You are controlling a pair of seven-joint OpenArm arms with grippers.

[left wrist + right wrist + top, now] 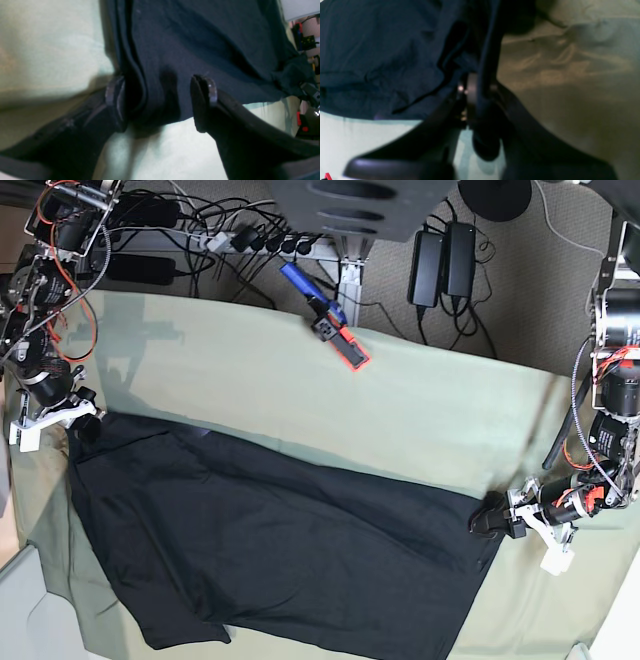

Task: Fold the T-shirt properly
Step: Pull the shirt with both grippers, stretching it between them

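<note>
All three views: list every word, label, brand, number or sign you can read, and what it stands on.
None can be read.
T-shirt: the side that shows is plain black, no print or tag.
Pale green cloth: bare.
Blue and red tool at the far edge: any marking is too small to read.
Power adapters: no legible label.
Both wrist views: blurred, no text.

One T-shirt (270,550), black, spread across the lower middle of the base view. One pale green cloth (420,410) under it on the counter. Two arms, one gripper each: left gripper (492,522) at right edge, right gripper (82,423) at left edge. One blue-and-red tool (325,316) upper middle. Two black power bricks (445,262) up top (side by side).
</note>
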